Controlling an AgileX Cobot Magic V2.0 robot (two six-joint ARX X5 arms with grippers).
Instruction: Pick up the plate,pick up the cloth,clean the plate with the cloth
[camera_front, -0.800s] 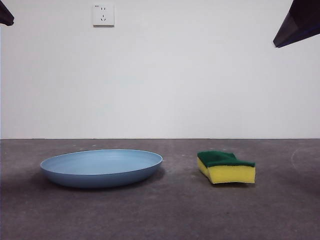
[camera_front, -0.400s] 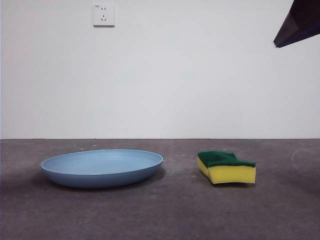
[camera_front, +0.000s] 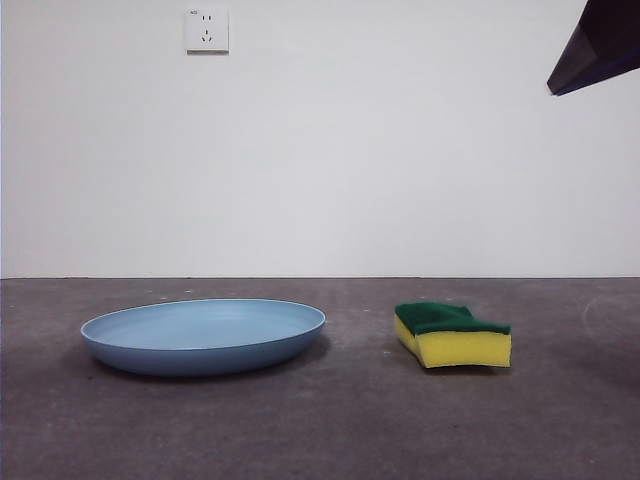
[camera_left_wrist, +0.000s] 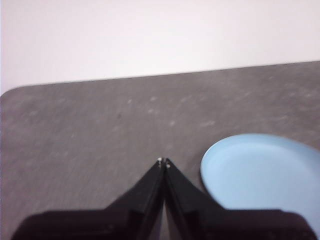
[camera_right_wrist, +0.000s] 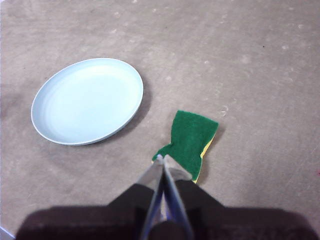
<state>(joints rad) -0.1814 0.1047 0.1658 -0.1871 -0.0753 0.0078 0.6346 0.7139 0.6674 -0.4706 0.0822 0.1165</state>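
Note:
The light-blue plate (camera_front: 204, 335) lies flat on the dark table at the left of the front view. To its right rests the cloth (camera_front: 452, 333), a yellow sponge with a green top. My left gripper (camera_left_wrist: 163, 161) is shut, held high beside the plate (camera_left_wrist: 262, 172), holding nothing. My right gripper (camera_right_wrist: 160, 159) is shut too, hovering well above the near end of the cloth (camera_right_wrist: 192, 140), with the plate (camera_right_wrist: 88, 100) off to one side. In the front view only a black arm tip (camera_front: 598, 45) shows at the top right corner.
A white wall with a socket (camera_front: 206, 29) stands behind the table. The grey tabletop (camera_front: 350, 430) stretches wide in front of both objects. A rounded table corner (camera_left_wrist: 12, 92) shows in the left wrist view.
The black tip at the top left corner of the front view has left the picture. The plate and the cloth have not moved.

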